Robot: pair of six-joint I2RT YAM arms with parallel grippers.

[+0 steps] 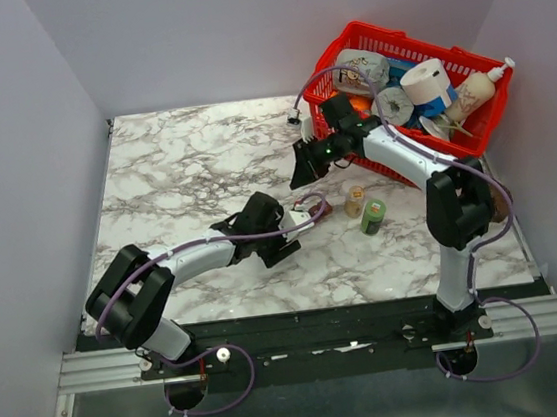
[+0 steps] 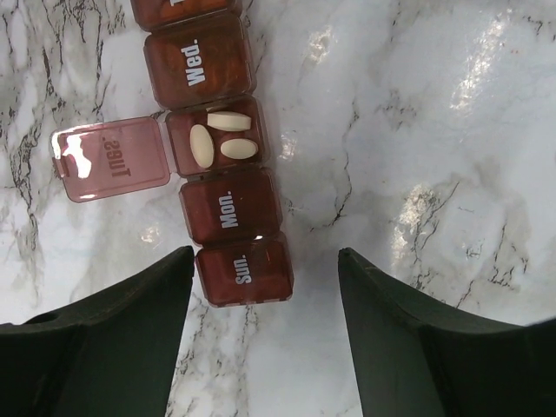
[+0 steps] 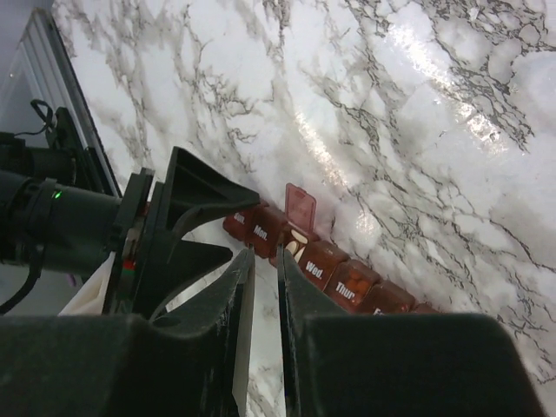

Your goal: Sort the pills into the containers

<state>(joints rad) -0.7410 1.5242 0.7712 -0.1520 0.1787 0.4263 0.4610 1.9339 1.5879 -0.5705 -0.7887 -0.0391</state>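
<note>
**Left jaws wide over the pill organiser, right jaws almost closed above it**

The left gripper (image 2: 265, 252) holds its jaws wide apart. The "Sun." end of the pill organiser (image 2: 228, 213) shows between their tips, close to one tip and well away from the other. Whether a tip touches it cannot be told.

The right gripper (image 3: 265, 256) has its jaws nearly together, with only a thin slit between them. Whether they pinch something cannot be told. In the right wrist view they hang above the organiser, with the left jaws just beside them.

The organiser is a reddish-brown strip of cells that lies flat on the marble tabletop (image 1: 182, 159), between the two grippers. The cells marked "Sun.", "Mon." and "Wed." are closed. The cell between "Mon." and "Wed." is open, and its lid (image 2: 109, 158) is folded out flat to the side. Three white oblong pills (image 2: 224, 139) lie in this open cell.

In the top view, two small bottles stand near the grippers: a tan one (image 1: 355, 200) and, beside it, a green one (image 1: 372, 216). A red basket (image 1: 371, 29) full of household things sits at the far right corner.
</note>
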